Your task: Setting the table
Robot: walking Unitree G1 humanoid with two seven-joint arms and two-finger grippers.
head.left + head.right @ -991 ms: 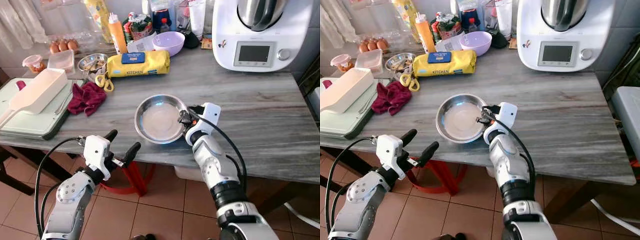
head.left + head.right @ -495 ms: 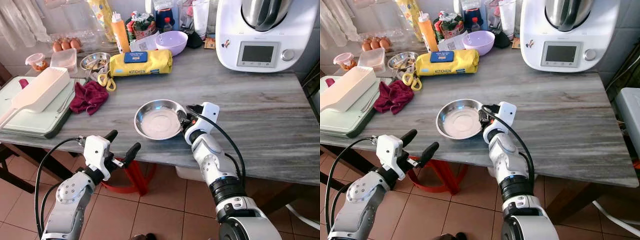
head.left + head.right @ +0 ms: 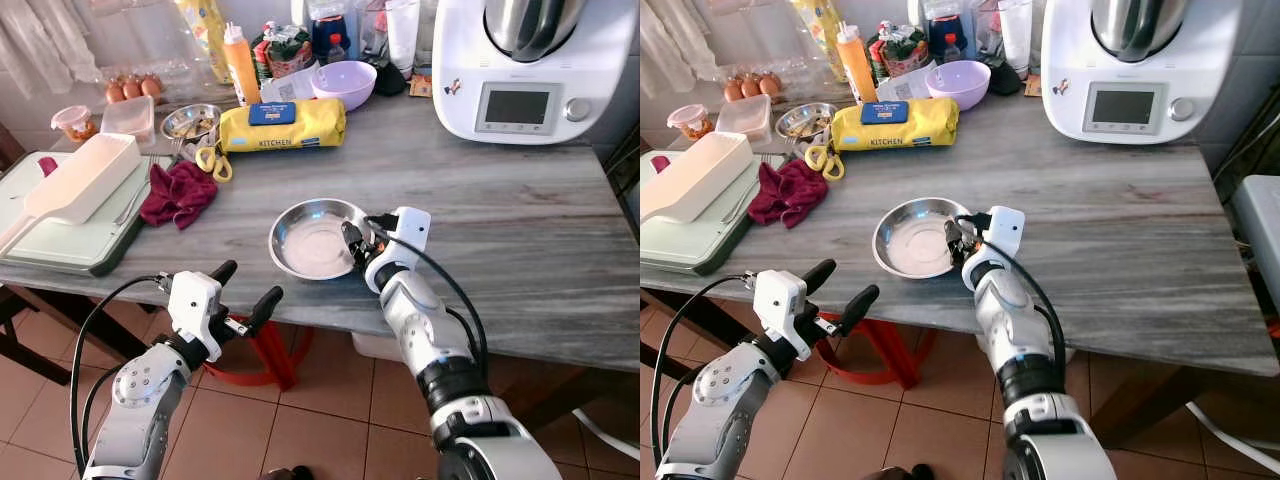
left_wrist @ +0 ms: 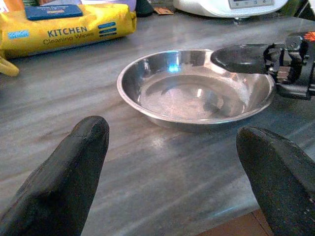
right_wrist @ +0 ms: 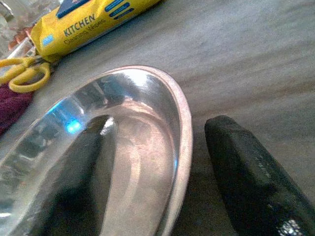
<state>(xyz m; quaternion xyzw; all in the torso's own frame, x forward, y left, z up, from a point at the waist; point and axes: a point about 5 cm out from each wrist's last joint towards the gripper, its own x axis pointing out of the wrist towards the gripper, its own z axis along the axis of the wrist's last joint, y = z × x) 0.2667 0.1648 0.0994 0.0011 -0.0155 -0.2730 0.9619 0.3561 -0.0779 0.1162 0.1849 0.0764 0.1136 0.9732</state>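
**Right jaws straddling bowl rim, not clamped**

Steel bowl (image 3: 315, 238) sits flat on the desk (image 3: 520, 220), centre of the left eye frame, near the front edge.

Right gripper (image 3: 352, 243) is at the bowl's right rim. Right wrist view: one finger (image 5: 74, 182) lies inside the bowl, the other outside on the desk, rim (image 5: 182, 128) running between them. Jaws parted, with a visible gap between the outer finger and the rim. Can't tell whether the inner finger touches the metal.

Left gripper (image 3: 248, 292) hovers just above desk height, lower left of frame, near the front edge. Jaws spread wide, holding nothing. Its wrist view looks across the desk at the bowl, well apart from both fingers (image 4: 69, 177).

Other items, all clear of the bowl:
- yellow wipes pack (image 3: 280, 124), upper centre
- yellow scissors (image 3: 212, 162) and maroon cloth (image 3: 178, 193), left of centre
- green tray (image 3: 60, 240) with a white scoop (image 3: 75, 180), far left
- purple bowl (image 3: 342, 83), top centre
- white cooker (image 3: 525, 65), upper right
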